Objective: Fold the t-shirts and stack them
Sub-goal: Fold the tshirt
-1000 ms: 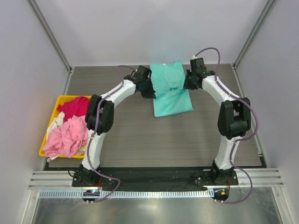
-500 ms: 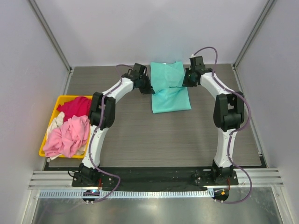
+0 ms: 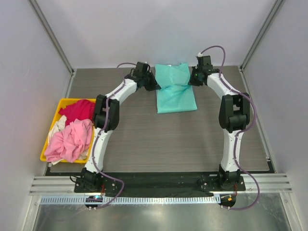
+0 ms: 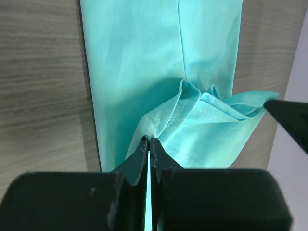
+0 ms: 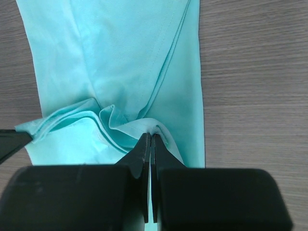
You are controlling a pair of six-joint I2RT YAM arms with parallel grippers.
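The left gripper [image 4: 149, 144] is pressed together on a lifted fold at one side edge of the soft teal cloth t-shirt [image 3: 176, 96]. The right gripper [image 5: 151, 139] pinches a matching fold at the opposite edge. The left arm [image 3: 103, 115] and right arm [image 3: 234, 113] reach to the far middle of the grey wood-grain table [image 3: 168, 139], elbows raised. There the shirt lies as a narrow rectangle, with a bunched ridge between the two grips.

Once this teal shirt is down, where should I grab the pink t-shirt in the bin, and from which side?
Pinch a raised fold on top of the pink t-shirt, coming straight down from above. It lies crumpled in a heap at the near end of the yellow bin, showing no flat hem, and the bin's walls likely block a sideways approach.
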